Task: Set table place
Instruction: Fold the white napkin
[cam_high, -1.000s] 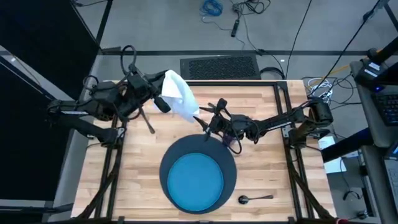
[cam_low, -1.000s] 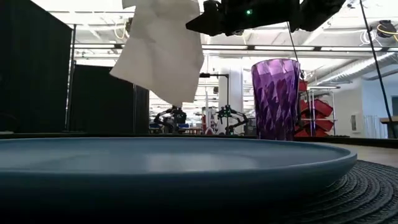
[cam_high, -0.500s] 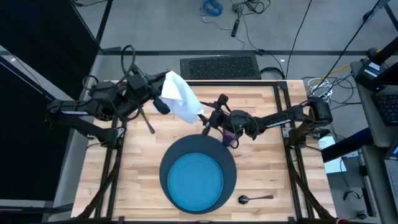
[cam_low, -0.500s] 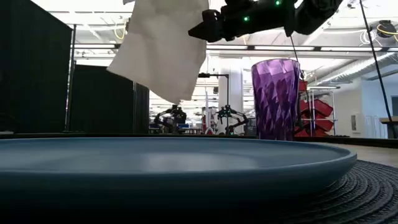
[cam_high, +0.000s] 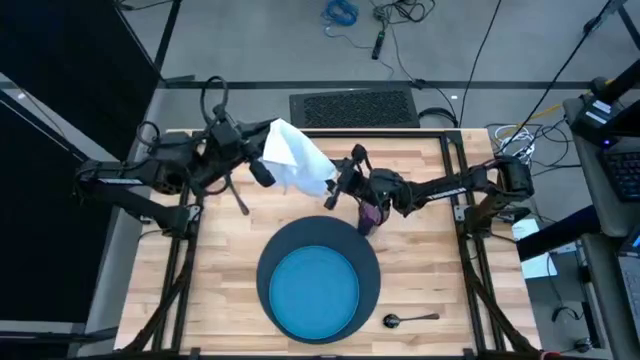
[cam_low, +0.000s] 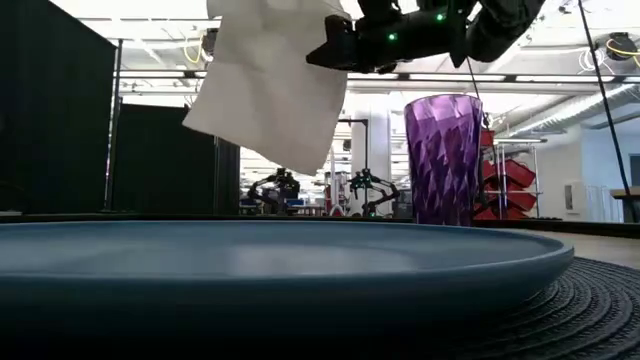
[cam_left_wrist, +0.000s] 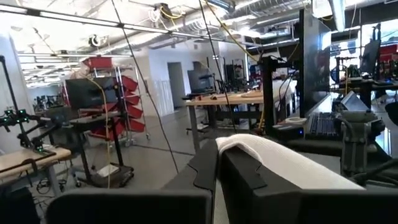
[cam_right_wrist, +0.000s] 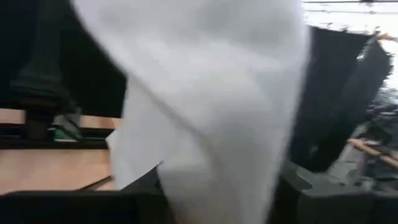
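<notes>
**Napkin held aloft between both arms, far half of table**

Table (cam_high: 220, 270): light planks, black frame. Near centre-front sat 1 dark charger (cam_high: 272, 262) w/ 1 bright blue plate (cam_high: 316, 289) on top of it. Both arms reached in over the far half, left arm from the left side, right arm from the right.

Napkin (cam_high: 296, 160): 1, white cloth, off the table, hanging in the air between the two grippers; in low view it draped down well above the charger rim. Left gripper (cam_high: 262, 166) was clamped on the napkin's upper fold; left wrist view showed cloth pinched between its fingers. Right gripper (cam_high: 340, 186) sat at the cloth's other edge; right wrist view was filled w/ white cloth, so cannot tell if its fingers were parted or closed on it.

Cup (cam_high: 370, 216): 1, purple, upright, just beside the charger's far-right edge, under the right arm.

Spoon (cam_high: 410, 319): 1, dark, on the table right of the charger's front. 1 more dark utensil (cam_high: 238, 194) by the left arm, type unclear. No third utensil made out.

Judgement: step looked like a 2-arm spread or handover of the napkin. To do it well: keep cloth taut, don't let go until the other grip is sure, keep right arm clear of the cup, lower flat beside the charger.
</notes>
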